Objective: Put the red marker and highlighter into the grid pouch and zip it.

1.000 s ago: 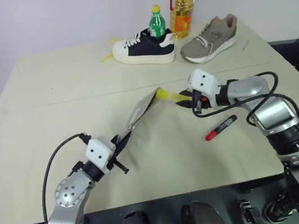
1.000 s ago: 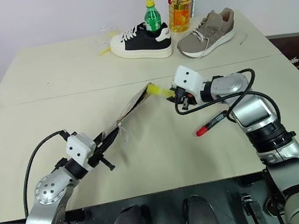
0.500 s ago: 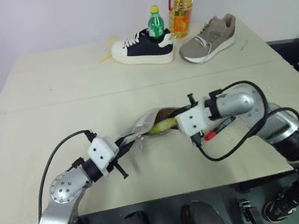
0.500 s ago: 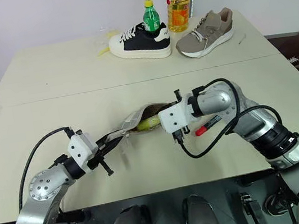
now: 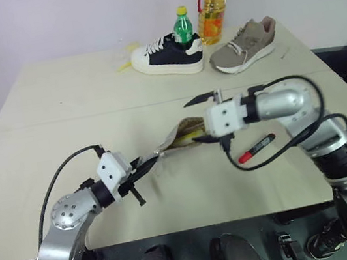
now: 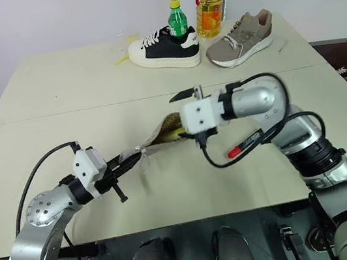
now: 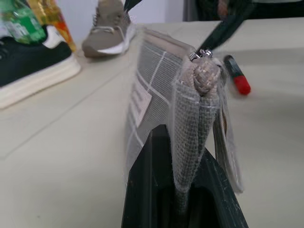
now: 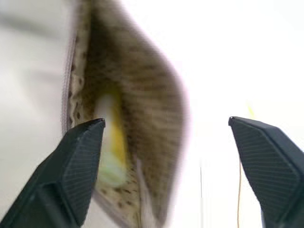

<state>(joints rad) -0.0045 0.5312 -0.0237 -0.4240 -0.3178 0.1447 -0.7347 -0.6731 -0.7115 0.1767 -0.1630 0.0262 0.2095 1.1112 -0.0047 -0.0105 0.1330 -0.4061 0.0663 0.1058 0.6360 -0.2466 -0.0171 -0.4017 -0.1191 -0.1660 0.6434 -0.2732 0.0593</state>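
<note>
While the clenched left gripper (image 5: 141,170) holds the grid pouch (image 5: 178,138) open, the red marker (image 5: 256,148) lies slanted just lower right of the released, nearer right gripper (image 5: 202,119).

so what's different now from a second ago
The right gripper carried the highlighter to the pouch, let it go inside, and has opened wide but is still at the mouth. The left gripper is still shut on the pouch's end, holding it up off the table. The red marker, both shoes and both bottles have not moved.
</note>
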